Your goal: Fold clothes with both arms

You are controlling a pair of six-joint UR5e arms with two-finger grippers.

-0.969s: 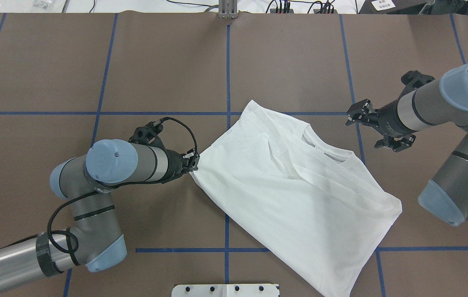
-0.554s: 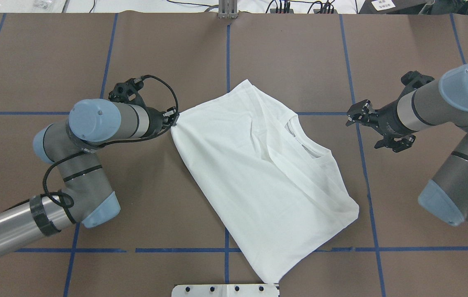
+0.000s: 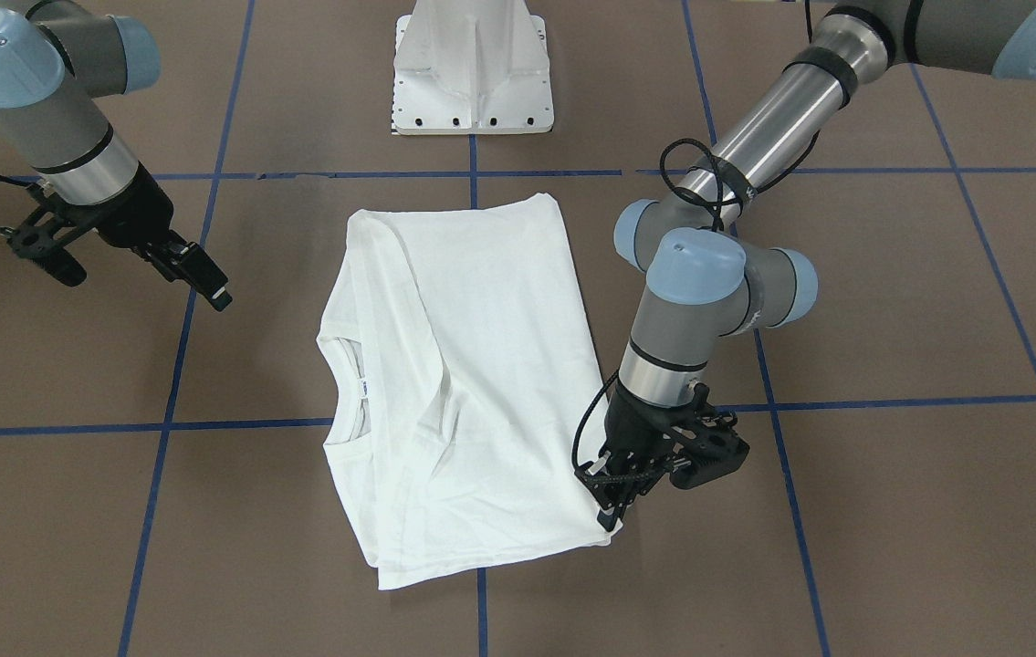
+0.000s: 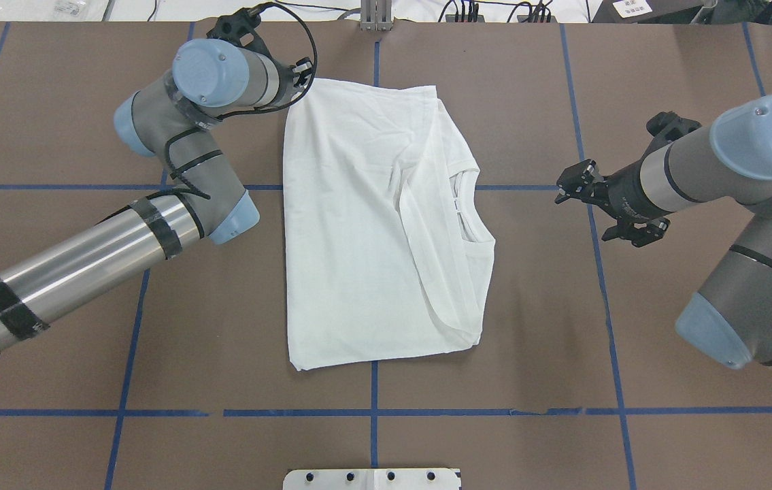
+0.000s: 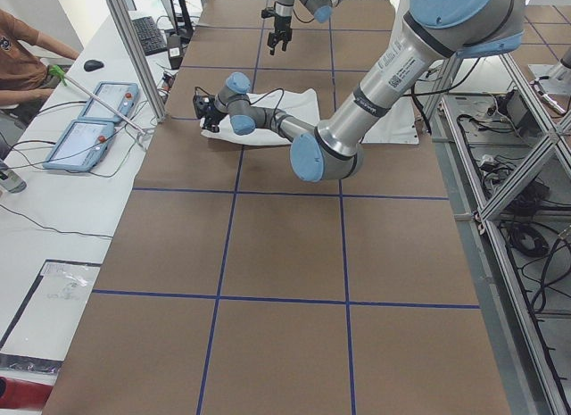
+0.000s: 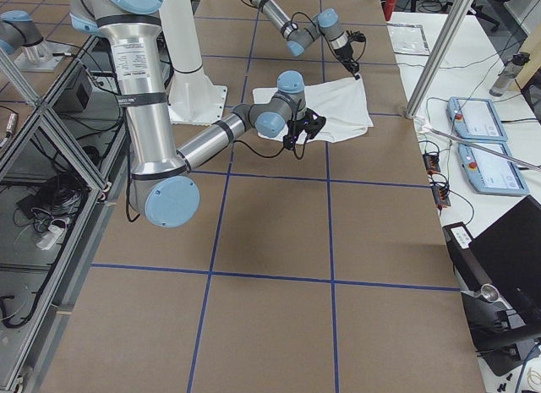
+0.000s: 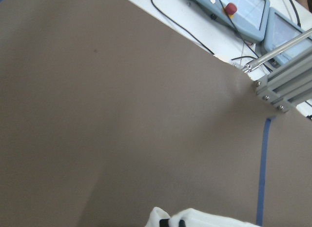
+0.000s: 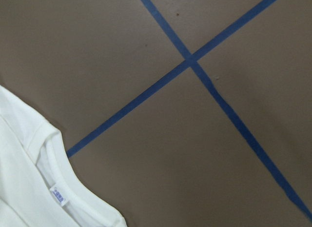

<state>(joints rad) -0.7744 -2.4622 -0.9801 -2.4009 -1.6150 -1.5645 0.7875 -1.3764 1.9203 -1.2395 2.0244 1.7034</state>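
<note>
Black left gripper (image 4: 303, 70) clamps white cotton T-shirt's (image 4: 358, 224) corner, seemingly squaring it; black right gripper (image 4: 571, 185) hovers parted, empty. Likely awaiting the fold.

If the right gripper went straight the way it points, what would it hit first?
The brown table, as the right gripper points nearly straight down beside the collar edge of the white cotton T-shirt.
</note>
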